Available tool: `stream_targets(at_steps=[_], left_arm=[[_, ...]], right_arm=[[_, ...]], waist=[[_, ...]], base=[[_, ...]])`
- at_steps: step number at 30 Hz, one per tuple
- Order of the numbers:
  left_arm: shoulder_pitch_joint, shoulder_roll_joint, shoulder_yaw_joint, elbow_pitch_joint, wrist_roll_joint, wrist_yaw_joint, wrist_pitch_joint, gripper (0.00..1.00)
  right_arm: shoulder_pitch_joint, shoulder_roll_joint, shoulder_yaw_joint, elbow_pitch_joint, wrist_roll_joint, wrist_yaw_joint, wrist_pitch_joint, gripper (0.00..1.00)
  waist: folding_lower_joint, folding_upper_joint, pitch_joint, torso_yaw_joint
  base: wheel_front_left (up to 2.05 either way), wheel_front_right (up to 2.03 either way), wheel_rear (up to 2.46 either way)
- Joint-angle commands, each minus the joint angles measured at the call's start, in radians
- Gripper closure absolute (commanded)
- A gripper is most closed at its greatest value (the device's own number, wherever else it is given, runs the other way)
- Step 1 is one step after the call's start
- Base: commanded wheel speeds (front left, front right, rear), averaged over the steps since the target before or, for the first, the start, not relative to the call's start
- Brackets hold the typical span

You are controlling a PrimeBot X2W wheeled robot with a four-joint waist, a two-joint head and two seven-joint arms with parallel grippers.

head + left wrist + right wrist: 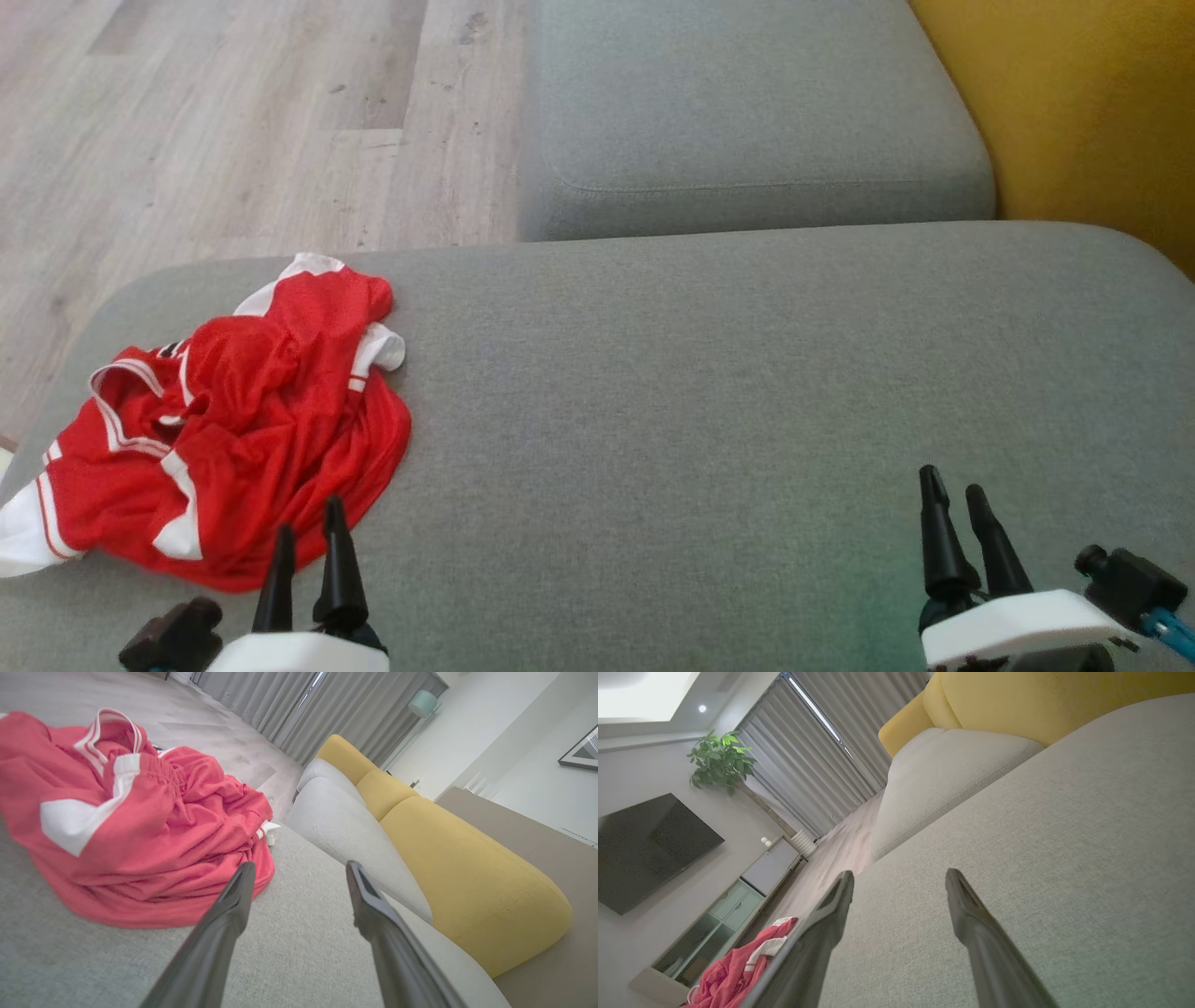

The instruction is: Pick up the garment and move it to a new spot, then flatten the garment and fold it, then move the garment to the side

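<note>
Garment (pixel 224 439), white corner past head view's left edge, partly behind fingers (pixel 817 938) in right wrist view

Soft, even daylight in the head view; wrist views tilted, edges stretched, near fingers blurred.

Living room, grey sofa (pixel 747 121) with yellow backrest (pixel 467 872)
Grey cushion (pixel 1064 858) lies under the right gripper (pixel 899 873)'s jaws; beyond them pale wood floor (pixel 845 849) and grey curtains (pixel 808 756); to their left a dark television (pixel 649 844), potted plant (pixel 719 760) and low cabinet (pixel 738 910).

Tapered black fingers (pixel 941 546) sprout from white housings (pixel 1018 621).
</note>
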Motion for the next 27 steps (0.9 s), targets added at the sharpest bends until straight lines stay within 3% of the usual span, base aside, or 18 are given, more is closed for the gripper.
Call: stream_targets(at_steps=[1,27], left_arm=[[-0.028,0.005,0.005,-0.043,0.043,0.007,-0.017,0.00],[0.029,0.006,-0.043,-0.087,0.362,0.020,-0.091,0.00]], right_arm=[[-0.033,-0.007,0.023,-0.050,-0.046,0.000,-0.017,0.00],[0.030,-0.009,0.046,-0.078,-0.418,-0.001,-0.090,0.00]], waist=[[0.0000,-0.0001,-0.002,0.007],[0.0000,-0.0001,-0.046,-0.005]], base=[[0.00,0.00,0.00],[0.00,0.00,0.00]])
